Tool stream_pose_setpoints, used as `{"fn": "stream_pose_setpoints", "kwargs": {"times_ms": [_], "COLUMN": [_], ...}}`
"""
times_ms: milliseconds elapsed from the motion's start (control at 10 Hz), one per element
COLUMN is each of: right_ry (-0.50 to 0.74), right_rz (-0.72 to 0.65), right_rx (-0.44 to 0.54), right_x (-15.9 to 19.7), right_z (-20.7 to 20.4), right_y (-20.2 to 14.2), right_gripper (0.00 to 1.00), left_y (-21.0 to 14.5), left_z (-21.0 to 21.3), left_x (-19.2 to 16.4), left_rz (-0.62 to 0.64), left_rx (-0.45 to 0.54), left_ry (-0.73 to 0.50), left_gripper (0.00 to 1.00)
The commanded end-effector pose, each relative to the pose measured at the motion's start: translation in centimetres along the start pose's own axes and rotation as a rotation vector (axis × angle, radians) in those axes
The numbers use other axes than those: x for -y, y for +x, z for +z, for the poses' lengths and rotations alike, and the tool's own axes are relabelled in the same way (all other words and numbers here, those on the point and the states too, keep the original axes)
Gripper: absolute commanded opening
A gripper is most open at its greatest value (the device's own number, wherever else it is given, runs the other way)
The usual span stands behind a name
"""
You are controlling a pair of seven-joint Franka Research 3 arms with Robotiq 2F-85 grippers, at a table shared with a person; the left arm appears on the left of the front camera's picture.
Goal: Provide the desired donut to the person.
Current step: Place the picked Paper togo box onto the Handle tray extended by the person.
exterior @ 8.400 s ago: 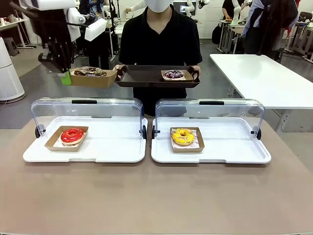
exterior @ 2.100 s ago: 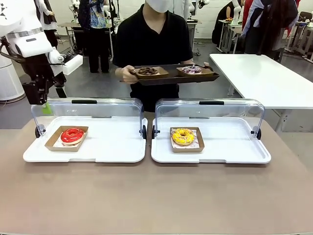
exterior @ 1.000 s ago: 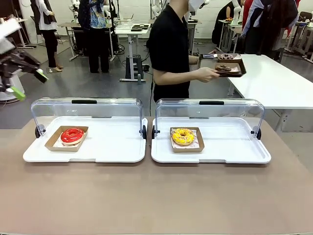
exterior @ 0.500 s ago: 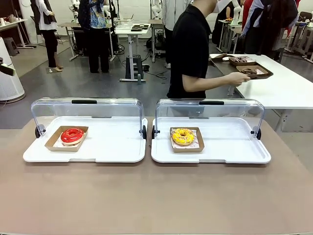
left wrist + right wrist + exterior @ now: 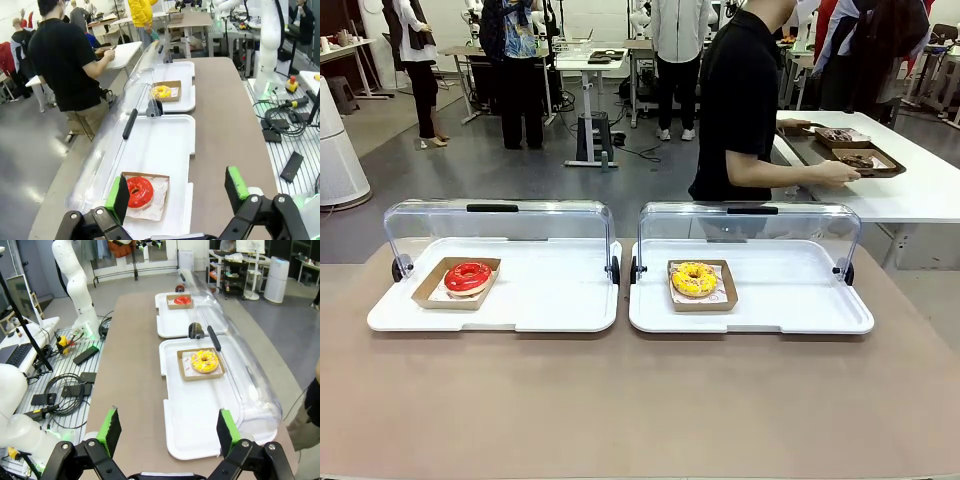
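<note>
Front view: the person in the black T-shirt has turned from the middle of the frame to the upper right and is setting a dark brown tray with boxed donuts on the white side table. The chocolate donut handed over moments ago now lies on that tray, so by my judgement the delivery is done. The left arm has gone from the frame's left edge. On the brown worktop, the red-glazed ring donut sits in its cardboard tray at centre left, the yellow sprinkled donut at centre right, each on a white serving tray under a raised clear lid.

Left wrist view: the left pincer is released and empty, high above the red donut at lower centre.

Right wrist view: the right pincer is likewise spread wide, holding nothing, above the worktop edge, the yellow donut at centre.
</note>
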State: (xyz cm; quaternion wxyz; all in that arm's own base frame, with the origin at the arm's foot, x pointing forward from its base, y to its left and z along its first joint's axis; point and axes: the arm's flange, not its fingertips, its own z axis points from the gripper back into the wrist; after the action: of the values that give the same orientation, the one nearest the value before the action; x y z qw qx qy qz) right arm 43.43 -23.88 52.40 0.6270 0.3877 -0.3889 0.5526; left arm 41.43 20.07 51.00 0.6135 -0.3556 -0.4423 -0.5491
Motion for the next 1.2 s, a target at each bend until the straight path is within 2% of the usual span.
{"fn": "stream_pose_setpoints", "kwargs": {"times_ms": [0,400,500,1100], "right_ry": [0.001,0.001,0.001,0.001], "right_rz": [0.001,0.001,0.001,0.001], "right_rx": [0.001,0.001,0.001,0.001], "right_x": [0.0,0.0,0.0,0.0], "right_z": [-0.1,-0.1,-0.1,-0.1], "right_y": [0.0,0.0,0.0,0.0], "right_gripper": [1.0,1.0,1.0,1.0], "left_y": [-0.4,-2.0,-1.8,-1.8], "left_z": [1.4,1.7,1.4,1.4], "left_x": [-0.9,-1.5,-0.5,-0.5], "left_rz": [-0.007,0.006,0.038,0.038], "left_rx": [0.044,0.073,0.032,0.032], "left_ry": [0.006,-0.014,0.001,0.001], "left_gripper": [1.0,1.0,1.0,1.0]}}
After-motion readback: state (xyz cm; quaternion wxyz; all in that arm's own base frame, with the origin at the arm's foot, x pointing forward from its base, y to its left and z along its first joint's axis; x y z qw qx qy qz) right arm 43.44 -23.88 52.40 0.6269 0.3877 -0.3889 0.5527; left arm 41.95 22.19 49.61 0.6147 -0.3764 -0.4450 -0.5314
